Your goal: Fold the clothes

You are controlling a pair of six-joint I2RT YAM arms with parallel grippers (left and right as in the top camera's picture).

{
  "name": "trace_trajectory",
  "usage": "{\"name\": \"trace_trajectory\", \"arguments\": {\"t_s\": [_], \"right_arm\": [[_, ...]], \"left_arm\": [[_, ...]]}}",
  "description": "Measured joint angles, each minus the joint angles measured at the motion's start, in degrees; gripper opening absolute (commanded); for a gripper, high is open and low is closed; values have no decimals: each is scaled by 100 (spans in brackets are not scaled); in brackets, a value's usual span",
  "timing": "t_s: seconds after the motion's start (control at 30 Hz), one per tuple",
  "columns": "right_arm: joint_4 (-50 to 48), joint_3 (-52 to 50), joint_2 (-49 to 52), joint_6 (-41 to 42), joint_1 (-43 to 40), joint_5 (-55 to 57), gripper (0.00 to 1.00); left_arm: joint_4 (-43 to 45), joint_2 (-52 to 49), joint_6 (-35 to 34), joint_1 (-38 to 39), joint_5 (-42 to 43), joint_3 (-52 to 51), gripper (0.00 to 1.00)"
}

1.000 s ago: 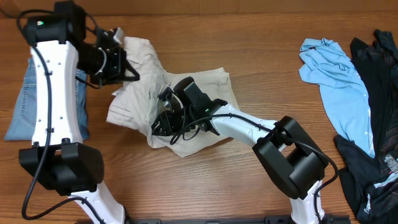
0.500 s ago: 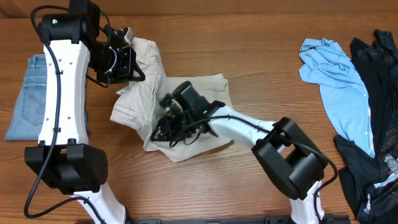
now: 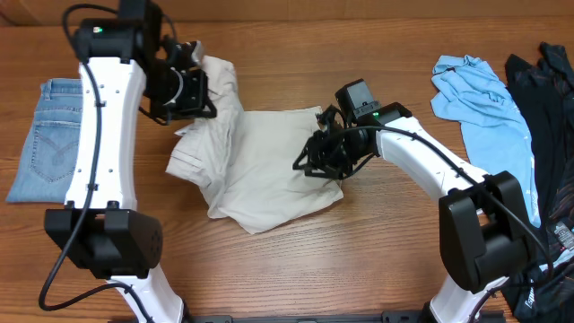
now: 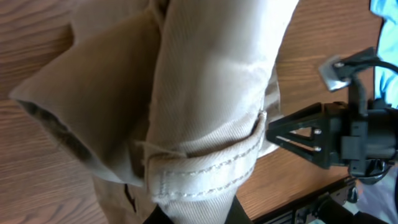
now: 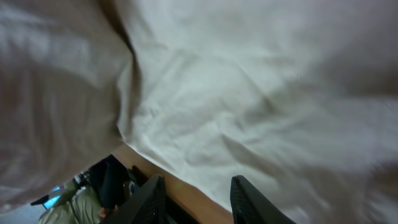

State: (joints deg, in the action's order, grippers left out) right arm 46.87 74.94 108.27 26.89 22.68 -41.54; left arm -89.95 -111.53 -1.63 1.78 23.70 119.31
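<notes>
Now that the right gripper [image 3: 316,164] has travelled from the middle of the shorts [image 3: 260,170] out to their right edge, the cloth lies about as flat as it did a second ago: a broad panel on the surface [image 3: 359,260]. Your left gripper [image 3: 193,90] has barely moved, and it is clamped on the waistband [image 4: 205,177], lifting that upper-left corner. I'd judge this as spreading, not folding yet; the garment is close to a shape you can fold, but the left side is bunched under the raised corner.

Watch what you cannot see. On the left wrist view the fingers are all but cut off at the bottom edge, so the grasp is read from the belt loop [image 4: 149,163] and band running down into them. On the right wrist view the fingers [image 5: 149,199] stand narrowly apart over the hem, with no cloth visibly pinched between them. The pockets, the label and the far leg are hidden in folds. Jeans [image 3: 49,135] lie beyond the left arm, and a light blue shirt [image 3: 475,90] lies well apart on the right.
</notes>
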Motion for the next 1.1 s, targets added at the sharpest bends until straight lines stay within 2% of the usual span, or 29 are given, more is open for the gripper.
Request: {"name": "trace_trajectory", "arguments": {"t_s": [0.23,0.57,0.97,1.1], "right_arm": [[894,-9,0,-1010,66,7,46],[1615,-11,0,-1805,-413,175,47],[1722,-101,0,-2070,-470,1609,47],[1698,-190,0,-2087,-470,1799,47]], "left_arm": [[179,-4,-304,437,-203,0,6],[584,-420,-647,1032,-258,0,6],[765,-994,-835,1344,-254,0,7],[868,-1130,-901,1484,-256,0,11]]}}
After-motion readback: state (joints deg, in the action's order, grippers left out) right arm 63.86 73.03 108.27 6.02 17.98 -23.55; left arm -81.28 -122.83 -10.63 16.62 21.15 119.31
